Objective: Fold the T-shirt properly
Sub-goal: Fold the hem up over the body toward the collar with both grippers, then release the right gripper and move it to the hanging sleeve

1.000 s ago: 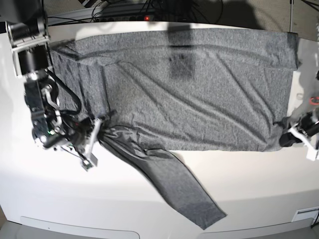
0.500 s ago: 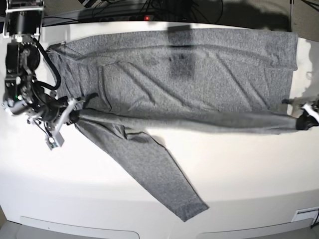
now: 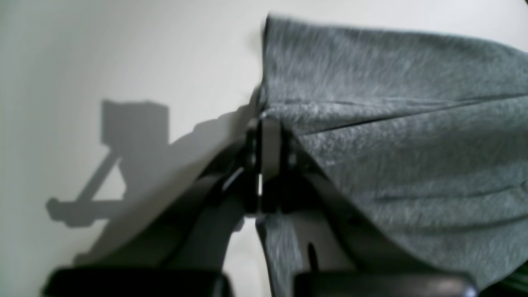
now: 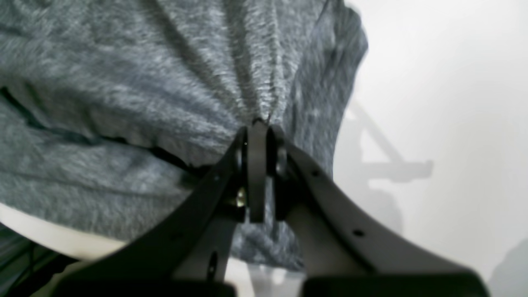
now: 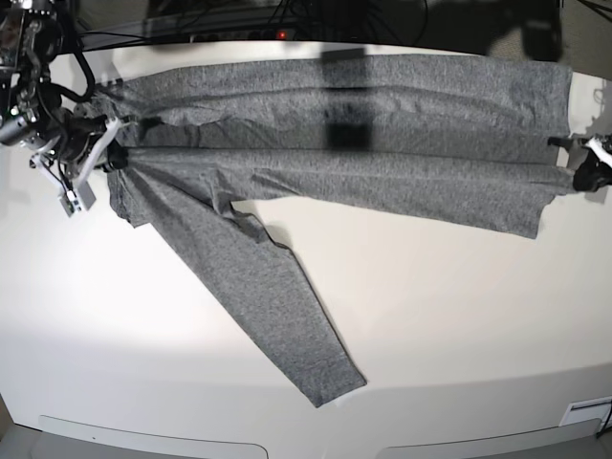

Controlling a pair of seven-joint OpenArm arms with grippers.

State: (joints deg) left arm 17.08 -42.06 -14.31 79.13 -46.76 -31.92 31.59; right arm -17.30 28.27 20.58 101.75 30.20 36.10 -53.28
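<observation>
The heather-grey T-shirt [image 5: 354,143] lies spread across the far half of the white table [image 5: 430,325], its near edge lifted and carried toward the far edge. One long sleeve [image 5: 263,296] trails diagonally toward the front. My right gripper [image 5: 105,153] at the left side is shut on the T-shirt's edge; the right wrist view shows the cloth [image 4: 185,82] bunched at its closed tips [image 4: 258,126]. At the right side my left gripper [image 5: 579,172] is shut on the T-shirt's other edge [image 3: 392,123], pinched at its tips [image 3: 268,123].
Cables and a power strip with a red light [image 5: 282,34] run behind the table's far edge. The table's front edge [image 5: 153,435] curves along the bottom. Bare white surface lies in front of the shirt on both sides of the sleeve.
Both grippers have carried the shirt's near edge up and toward the far side, folding it lengthwise. The sleeve has been dragged along, farther from the front.
</observation>
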